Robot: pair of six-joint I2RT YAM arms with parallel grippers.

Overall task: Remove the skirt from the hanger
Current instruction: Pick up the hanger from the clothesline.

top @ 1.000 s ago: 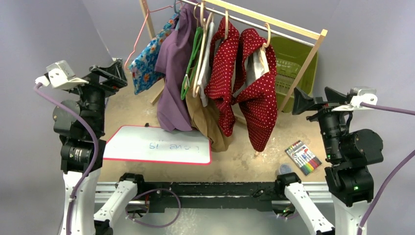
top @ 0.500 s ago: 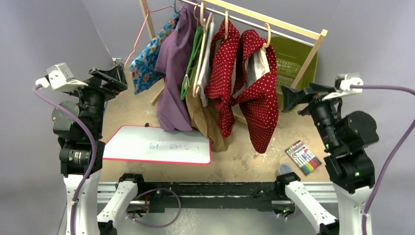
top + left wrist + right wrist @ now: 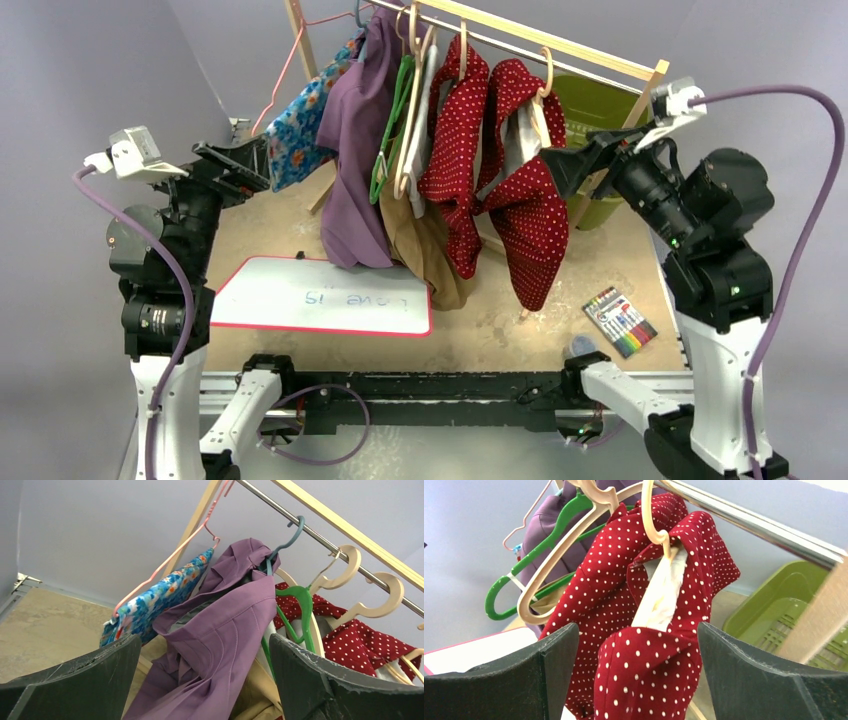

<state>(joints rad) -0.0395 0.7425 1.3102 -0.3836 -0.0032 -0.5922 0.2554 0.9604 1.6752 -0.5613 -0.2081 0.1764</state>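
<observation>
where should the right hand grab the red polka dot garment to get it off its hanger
Probably the bulky lower fold of the red polka-dot garment, below the cream hanger, coming from its right side, where the open right hand faces it. That fold hangs free and offers a thick bunch to pinch, while the top is draped over the hanger.

Both arms up, elbows bent. L gripper (image 3: 244,166) jaws wide apart; R gripper (image 3: 556,168) (reaching inward) jaws spread wide too.
</observation>
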